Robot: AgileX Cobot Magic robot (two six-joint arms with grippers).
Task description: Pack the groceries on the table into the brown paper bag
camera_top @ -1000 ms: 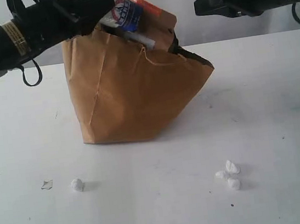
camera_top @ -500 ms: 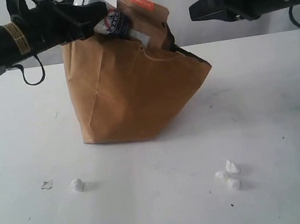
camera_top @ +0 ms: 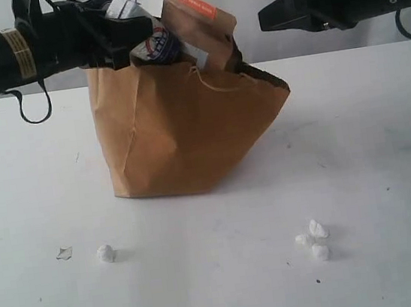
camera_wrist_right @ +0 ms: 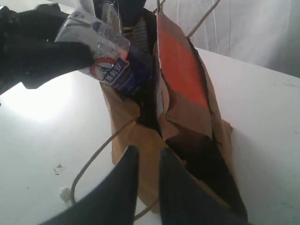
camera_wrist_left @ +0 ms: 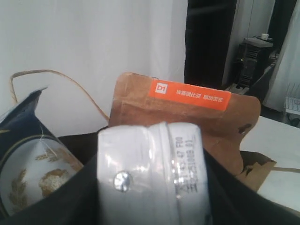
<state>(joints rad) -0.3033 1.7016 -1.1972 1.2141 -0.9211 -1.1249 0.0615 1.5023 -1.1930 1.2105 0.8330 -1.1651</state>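
The brown paper bag was stood toward the far edge of the surface, about midway along it, with its mouth open and one side slumped. The left gripper was held over the bag's mouth, its jaws clamped on the small white carton, which was tilted and partly sunk below the rim. In the left wrist view the carton was seen just in front of the brown white-square pouch, whose orange-labelled top was raised above the rim. The long pasta packet was lodged in the bag beside the carton.

The right gripper was hung in the air beside the bag, well clear of it. Its jaws were set narrow, a slim gap being left between them and nothing gripped.

Near the front edge, white crumpled bits and a single white lump were scattered.
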